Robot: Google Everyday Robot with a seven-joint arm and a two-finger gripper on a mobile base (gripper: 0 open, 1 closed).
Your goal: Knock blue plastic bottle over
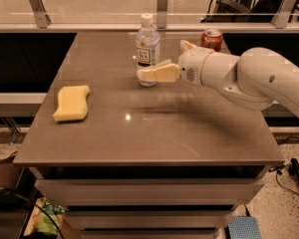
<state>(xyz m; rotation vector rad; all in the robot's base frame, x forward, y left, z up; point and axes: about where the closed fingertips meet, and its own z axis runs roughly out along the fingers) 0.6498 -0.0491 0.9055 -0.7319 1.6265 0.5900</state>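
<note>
Nearest us, on the left side of the desk (154, 138), lies a yellow sponge (72, 102), well apart from the work. Farther back, the tool (150, 72) reaches in low from the right, its tip at the foot of the blue plastic bottle (147, 49). It is spread, but we cannot tell whether it touches yet. The bottle stands upright near the desk's far edge, roughly mid-width, white cap up. Behind it to the right sits an orange-red can (212, 38). We judge the push is about to begin. So low a contact may only slide the bottle, so we would raise the tool toward the label and sweep leftward, away from the can, firmly enough to tip it.
</note>
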